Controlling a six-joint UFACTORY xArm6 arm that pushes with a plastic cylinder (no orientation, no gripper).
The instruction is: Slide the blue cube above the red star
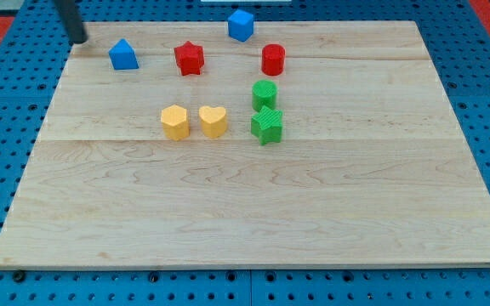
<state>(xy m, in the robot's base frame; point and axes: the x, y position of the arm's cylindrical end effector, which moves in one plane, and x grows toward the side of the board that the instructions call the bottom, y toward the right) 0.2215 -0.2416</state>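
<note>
The blue cube (pixel 241 25) sits near the board's top edge, up and to the right of the red star (pixel 190 59). My tip (pixel 79 39) is at the board's top left corner, left of a blue house-shaped block (pixel 123 55) and far left of the blue cube. It touches no block.
A red cylinder (pixel 273 59) stands right of the red star. Below it are a green cylinder (pixel 264 93) and a green star (pixel 267 125). A yellow hexagon (pixel 175 121) and a yellow heart (pixel 213 121) sit side by side at centre left. The wooden board (pixel 253 221) lies on a blue pegboard.
</note>
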